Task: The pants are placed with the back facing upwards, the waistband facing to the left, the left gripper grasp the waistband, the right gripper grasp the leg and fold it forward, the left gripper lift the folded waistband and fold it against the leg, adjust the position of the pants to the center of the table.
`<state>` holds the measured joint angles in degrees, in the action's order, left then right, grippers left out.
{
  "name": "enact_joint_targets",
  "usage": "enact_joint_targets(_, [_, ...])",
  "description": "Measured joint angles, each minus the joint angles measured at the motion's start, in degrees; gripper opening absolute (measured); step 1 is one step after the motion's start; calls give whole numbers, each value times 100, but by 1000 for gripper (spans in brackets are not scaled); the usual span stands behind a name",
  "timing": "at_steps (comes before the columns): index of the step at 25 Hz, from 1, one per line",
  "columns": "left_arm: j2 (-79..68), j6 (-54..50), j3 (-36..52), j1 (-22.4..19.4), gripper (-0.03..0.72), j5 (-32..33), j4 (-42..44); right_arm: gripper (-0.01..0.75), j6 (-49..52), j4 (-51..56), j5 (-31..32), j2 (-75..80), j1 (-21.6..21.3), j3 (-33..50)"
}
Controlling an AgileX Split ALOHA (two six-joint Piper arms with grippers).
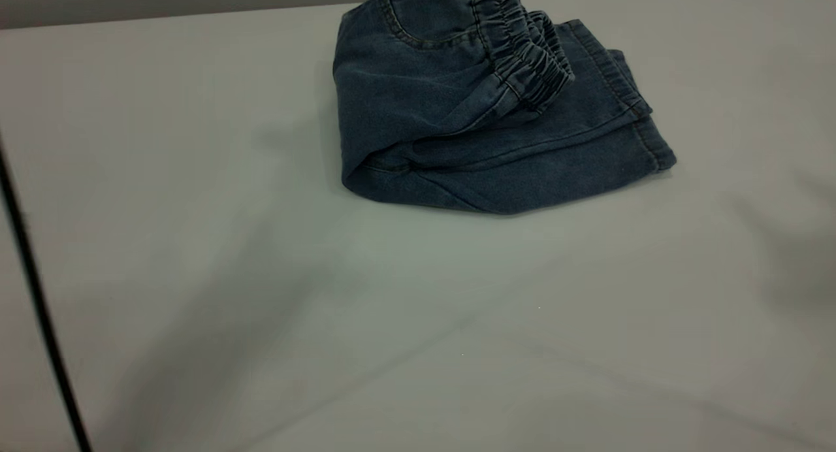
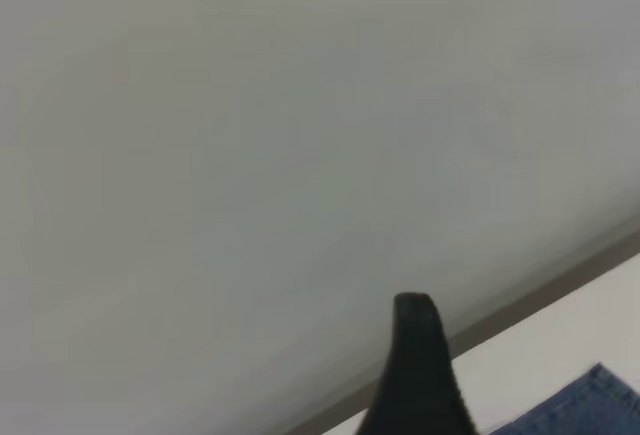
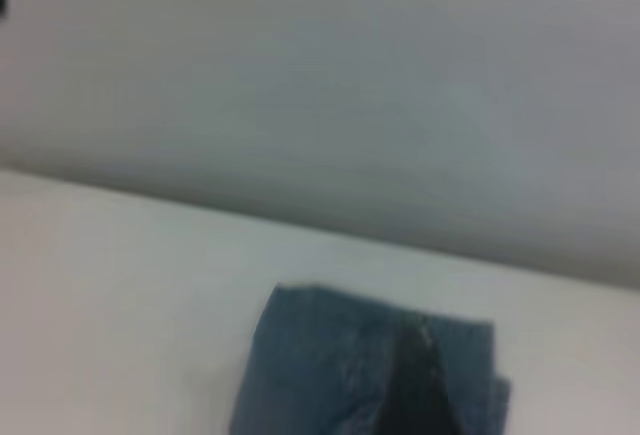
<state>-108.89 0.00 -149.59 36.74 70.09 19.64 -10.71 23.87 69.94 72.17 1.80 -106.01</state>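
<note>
Where the pants (image 1: pixel 483 112) lie, folded into a compact bundle, is toward the far side of the surface (image 1: pixel 261 295), a bit right of centre in the exterior view. Waistband (image 1: pixel 526 50) sits on top, ruched elastic doubled over and lying across the denim below, near the bundle's far-right part. A stitched hem (image 1: pixel 643 122) runs along the right edge, w/ layers stacked under it. Lower layers show a long seam running left to right; the fold's rounded edge faces left.

Neither arm shows in the exterior view; only a thin dark cable-like line at the left edge and soft shadows across the surface at front, left and right.

Left wrist view: one dark fingertip of the left pincer (image 2: pixel 418 370) is in shot, pointing up at a pale wall; a corner of the pants (image 2: pixel 580 405) shows nearby, on the surface. Can't tell how wide it stands or whether it has hold of anything.

Right wrist view: right pincer (image 3: pixel 418 385) appears as a dark tapering shape in front of the denim bundle (image 3: pixel 330 365); touching or just above, can't tell. Its opening can't be made out either.
</note>
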Motion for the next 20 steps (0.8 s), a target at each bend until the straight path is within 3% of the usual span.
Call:
enact_joint_targets(7, [1189,-514,1208,0,487,-12,-17,509,7,332,0,-1142,0,1310])
enact_joint_targets(20, [4192,-627,4869,0,487,-18,-235,512,-45,642,6,-3340,0,3178])
